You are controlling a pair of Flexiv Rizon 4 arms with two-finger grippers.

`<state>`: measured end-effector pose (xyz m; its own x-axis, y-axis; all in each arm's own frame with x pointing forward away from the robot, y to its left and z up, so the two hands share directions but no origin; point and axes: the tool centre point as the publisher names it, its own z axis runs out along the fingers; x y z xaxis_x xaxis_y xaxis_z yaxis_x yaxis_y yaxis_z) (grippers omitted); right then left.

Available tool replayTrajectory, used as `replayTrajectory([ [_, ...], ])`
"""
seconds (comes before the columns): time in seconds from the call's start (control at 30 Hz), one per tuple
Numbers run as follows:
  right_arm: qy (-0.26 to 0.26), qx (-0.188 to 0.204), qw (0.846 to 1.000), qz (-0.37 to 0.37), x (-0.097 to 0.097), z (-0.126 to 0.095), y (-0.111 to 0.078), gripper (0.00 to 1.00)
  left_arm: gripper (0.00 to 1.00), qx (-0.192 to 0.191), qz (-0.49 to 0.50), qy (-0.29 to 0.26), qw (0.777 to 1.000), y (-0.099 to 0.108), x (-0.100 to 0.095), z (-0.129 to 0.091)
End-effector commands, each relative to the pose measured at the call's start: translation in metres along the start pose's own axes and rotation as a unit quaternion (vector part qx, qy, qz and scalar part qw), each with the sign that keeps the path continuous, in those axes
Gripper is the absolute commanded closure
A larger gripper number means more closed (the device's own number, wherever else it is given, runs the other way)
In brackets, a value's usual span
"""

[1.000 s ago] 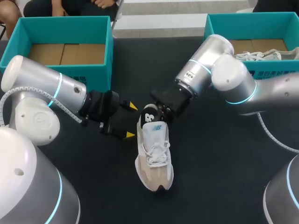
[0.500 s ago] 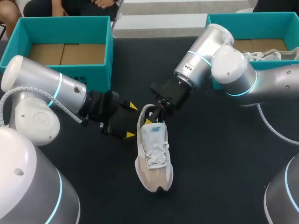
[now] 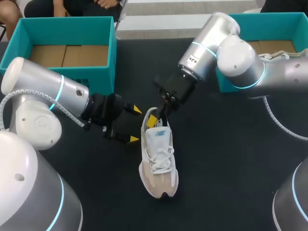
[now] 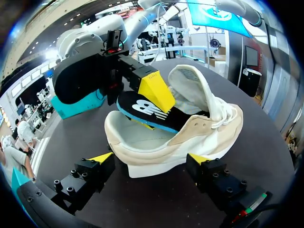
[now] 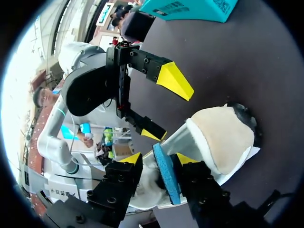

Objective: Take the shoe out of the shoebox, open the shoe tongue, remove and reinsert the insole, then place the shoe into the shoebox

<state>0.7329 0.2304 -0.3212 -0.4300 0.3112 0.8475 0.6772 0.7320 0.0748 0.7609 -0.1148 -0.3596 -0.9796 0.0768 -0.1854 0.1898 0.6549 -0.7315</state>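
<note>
Across the dark tabletop (image 3: pixel 226 159) two teal shoeboxes are set at the far edge. Only a brown cardboard floor is shown in the left shoebox (image 3: pixel 103 72), while a pale second shoe (image 3: pixel 284 55) is held in the right shoebox (image 3: pixel 269 18). Near the middle of the tabletop, outside both boxes, the shoe (image 3: pixel 159 163) is laid on its sole. It is beige and white and laced, with its toe pointed toward the robot and its heel toward the boxes.

The insole (image 4: pixel 137 108), black on top with a blue underside, is raised partly out of the heel opening, its front end tucked inside the shoe. It is pinched by the right jaws, one yellow tip pressed on the black face and the other on the blue underside. The right arm (image 3: pixel 226 53) is positioned over the heel, in front of the right shoebox.

The left jaws are spread wide and held low just beside the heel end, on the robot's left. Neither tip touches the sole. The left arm (image 3: pixel 53 91) is stretched in front of the left shoebox.
</note>
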Motion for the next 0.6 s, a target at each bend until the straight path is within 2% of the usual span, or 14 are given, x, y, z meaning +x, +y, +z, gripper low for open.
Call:
replayTrajectory([
  [0.03, -0.012, -0.002, 1.0, 0.001, 0.005, -0.009, -0.003, 0.56, 0.0, -0.003, 0.0, 0.0, 1.0, -0.001, 0.0, 0.001],
  [0.47, -0.037, -0.012, 0.999, 0.015, -0.001, -0.043, -0.018, 0.55, 0.0, -0.003, 0.0, 0.0, 1.0, -0.001, 0.0, 0.001],
  [0.6, -0.036, -0.011, 0.999, 0.014, -0.005, -0.047, -0.016, 0.59, 0.0, -0.003, 0.0, 0.0, 1.0, -0.001, 0.0, 0.001],
])
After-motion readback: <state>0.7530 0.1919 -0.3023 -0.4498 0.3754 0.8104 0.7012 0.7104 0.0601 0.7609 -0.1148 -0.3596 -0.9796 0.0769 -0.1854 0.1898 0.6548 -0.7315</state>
